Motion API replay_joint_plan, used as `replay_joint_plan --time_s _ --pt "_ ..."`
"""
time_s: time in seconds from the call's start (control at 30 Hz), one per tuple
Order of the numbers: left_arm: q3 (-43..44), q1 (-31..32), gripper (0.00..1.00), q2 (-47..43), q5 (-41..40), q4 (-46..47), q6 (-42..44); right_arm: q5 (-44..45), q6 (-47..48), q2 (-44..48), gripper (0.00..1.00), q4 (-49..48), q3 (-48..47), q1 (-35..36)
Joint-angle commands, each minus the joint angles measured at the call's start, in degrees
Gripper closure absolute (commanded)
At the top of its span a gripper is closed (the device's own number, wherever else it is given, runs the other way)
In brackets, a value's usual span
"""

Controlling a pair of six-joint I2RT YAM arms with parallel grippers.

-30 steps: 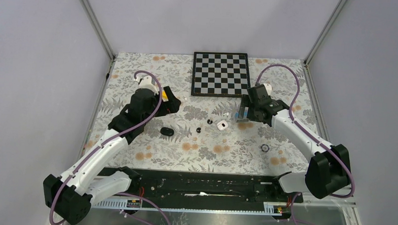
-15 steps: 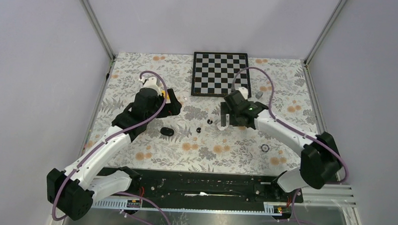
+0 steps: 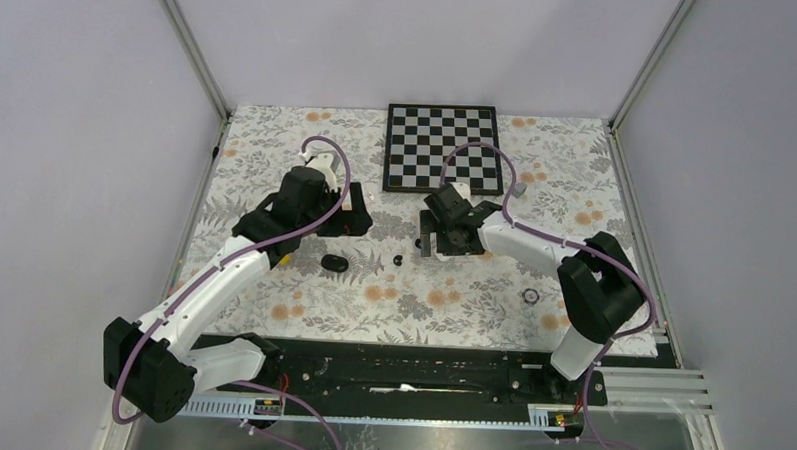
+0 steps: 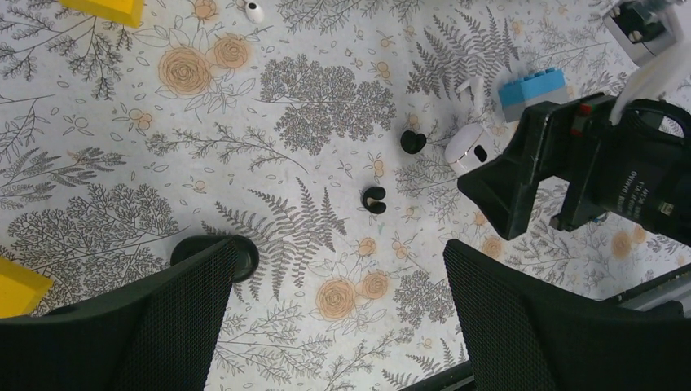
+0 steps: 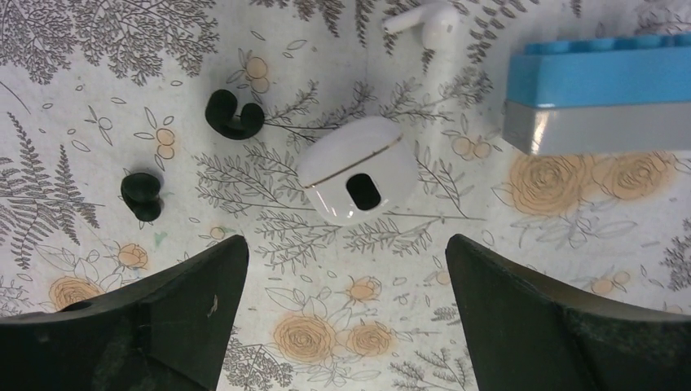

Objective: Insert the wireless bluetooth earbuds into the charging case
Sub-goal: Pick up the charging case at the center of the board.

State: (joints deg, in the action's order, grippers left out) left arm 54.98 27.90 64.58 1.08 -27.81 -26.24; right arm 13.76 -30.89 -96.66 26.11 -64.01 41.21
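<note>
Right gripper (image 5: pixel 342 281): jaws wide, empty, poised over white charging case (image 5: pixel 358 177), likely to straddle it | black earbuds (image 5: pixel 234 114) loose just beside case, white earbud (image 5: pixel 428 23) beyond | left gripper (image 4: pixel 342 277): jaws wide, empty, standing off.

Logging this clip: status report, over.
Left gripper open, empty. Right gripper open above white case. Black earbuds loose beside it. Blue block close by, apart.

Blue brick (image 5: pixel 599 90) just beside white case (image 5: pixel 342 167)
</note>
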Motion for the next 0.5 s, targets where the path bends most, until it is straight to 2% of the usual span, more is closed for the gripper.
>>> replay_joint_plan --time_s 0.0,0.2,0.33,0.47 --pt "1.34 -0.21 0.01 -0.88 2.18 -0.77 1.10 -2.47 4.16 -2.26 0.05 -3.01 -2.46 -0.01" --pt "-0.72 -0.21 0.01 -2.60 2.54 -0.72 0.16 -0.08 12.06 -4.25 0.19 -4.29 -2.56 -0.47" --pt "-0.83 -0.21 0.01 -2.17 3.87 -0.53 0.37 -0.98 16.22 -6.49 0.14 -4.28 -3.51 -1.15" --pt "0.15 -0.21 0.01 -1.01 4.44 -0.84 0.75 -2.73 19.15 -7.18 0.15 -5.58 -2.73 -1.87"
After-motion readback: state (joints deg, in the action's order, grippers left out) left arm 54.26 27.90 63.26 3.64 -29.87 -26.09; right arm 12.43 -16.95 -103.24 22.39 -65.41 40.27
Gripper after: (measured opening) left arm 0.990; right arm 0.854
